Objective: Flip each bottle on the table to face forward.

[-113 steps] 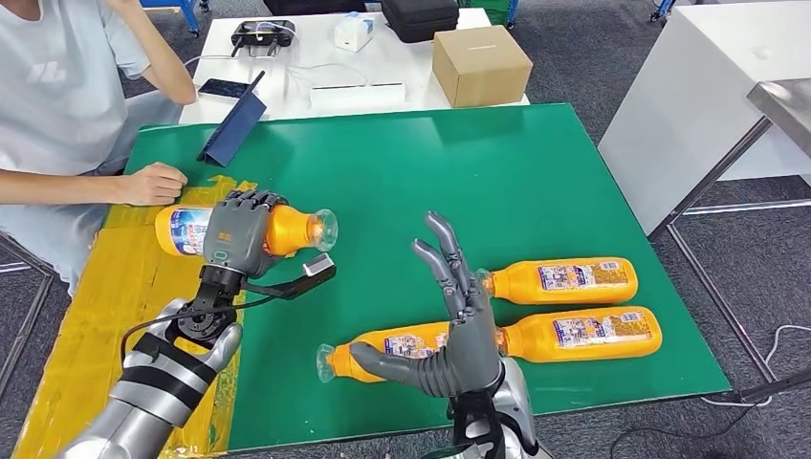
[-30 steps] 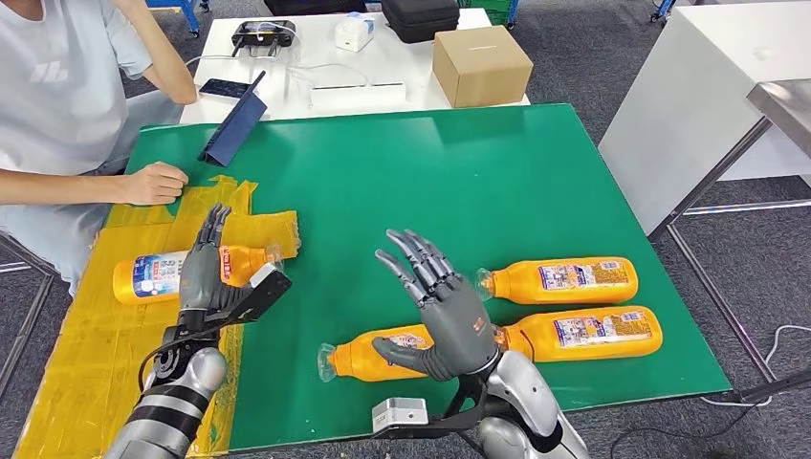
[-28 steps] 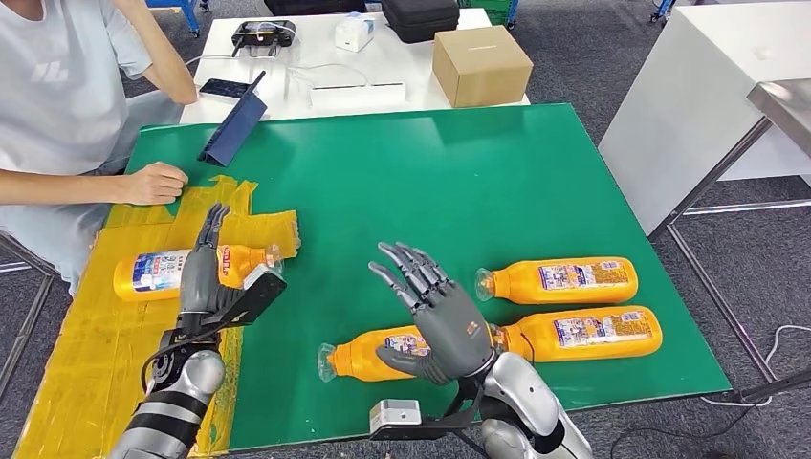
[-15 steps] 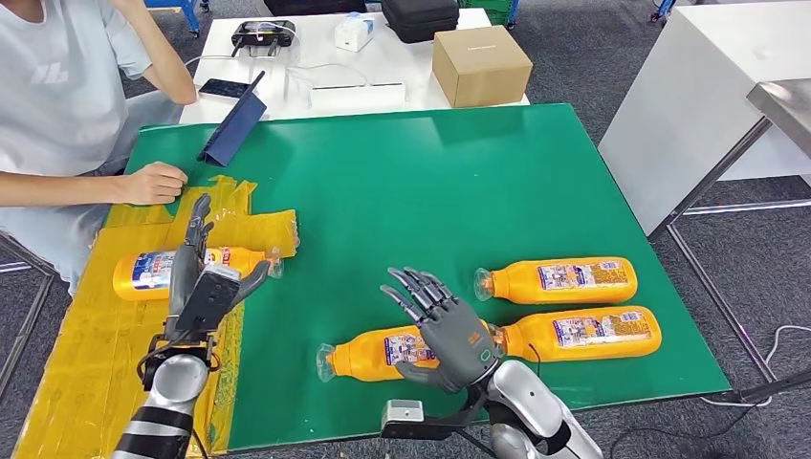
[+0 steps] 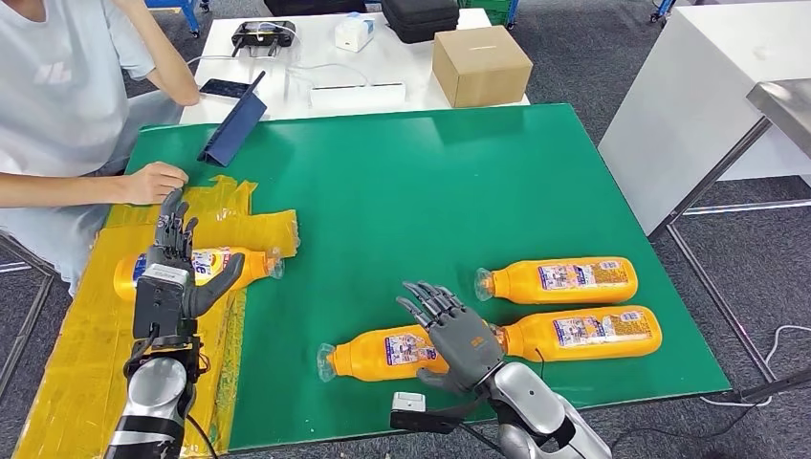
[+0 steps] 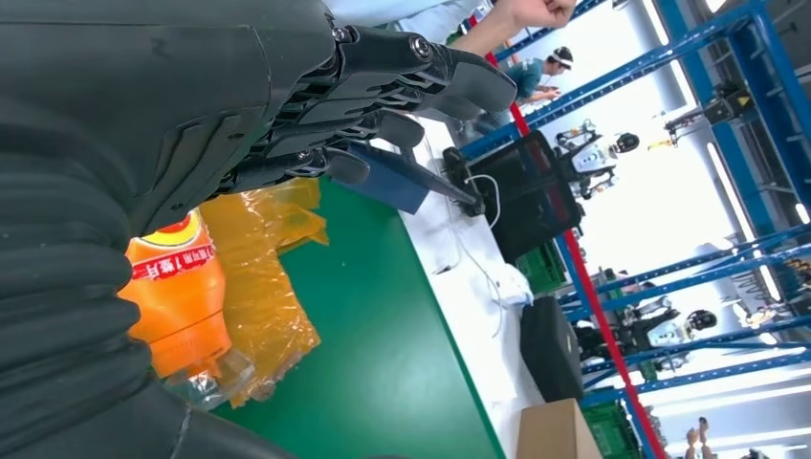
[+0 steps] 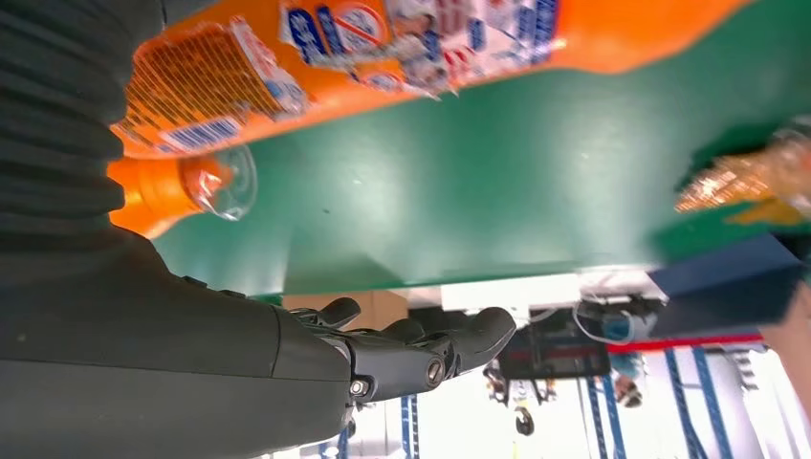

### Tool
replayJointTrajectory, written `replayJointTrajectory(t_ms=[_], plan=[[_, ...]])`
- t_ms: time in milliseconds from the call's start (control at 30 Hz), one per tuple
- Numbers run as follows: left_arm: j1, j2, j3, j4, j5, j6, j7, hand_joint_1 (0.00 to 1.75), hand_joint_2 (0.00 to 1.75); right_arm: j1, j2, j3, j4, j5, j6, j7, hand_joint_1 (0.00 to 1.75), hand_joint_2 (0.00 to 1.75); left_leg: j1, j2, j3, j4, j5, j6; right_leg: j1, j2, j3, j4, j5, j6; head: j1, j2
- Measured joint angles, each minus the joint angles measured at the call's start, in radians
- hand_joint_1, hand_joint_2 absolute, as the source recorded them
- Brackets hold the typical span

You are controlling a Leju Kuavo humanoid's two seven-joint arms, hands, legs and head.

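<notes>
Several orange bottles lie on their sides on the green table. One bottle rests on the yellow sheet, cap to the right. My left hand stands open in front of it, fingers up, holding nothing; the left wrist view shows this hand above the bottle. A second bottle lies near the front edge, and my open right hand hovers at its right end. Two more bottles lie to the right. The right wrist view shows the hand and a labelled bottle.
A person sits at the left with a fist resting on the table's corner. A blue tablet case stands at the far left. A cardboard box and small devices sit on the white table behind.
My left hand has let go of the bottle, which now lies on the yellow sheet, and has drawn back leftward. My right hand has lowered toward the front bottle.
</notes>
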Motion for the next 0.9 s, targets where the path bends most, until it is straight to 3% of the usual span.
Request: replayJointTrajectory(t_ms=[800,833,900], plan=[[0.021,-0.004,-0.028,-0.069,-0.026,0.046,-0.013,0.0,1.75,-0.057,-0.019,0.012,0.178,0.024,0.069,0.071,0.0,1.75,0.0,0.0,0.0,0.0,0.0,0.0,0.0,0.0,0.0,0.0,0.0,0.0,0.0,0.0],[0.021,-0.004,-0.03,-0.069,-0.026,0.048,-0.013,0.0,1.75,-0.061,-0.019,0.012,0.184,0.027,0.071,0.078,0.05,1.75,0.0,0.0,0.0,0.0,0.0,0.0,0.0,0.0,0.0,0.0,0.0,0.0,0.0,0.0],[0.021,-0.005,-0.032,-0.069,-0.026,0.052,-0.013,0.0,1.75,-0.068,-0.02,0.014,0.194,0.032,0.071,0.088,0.34,1.75,0.0,0.0,0.001,0.0,0.0,0.0,0.0,0.0,0.0,0.0,0.0,0.0,0.0,0.0]])
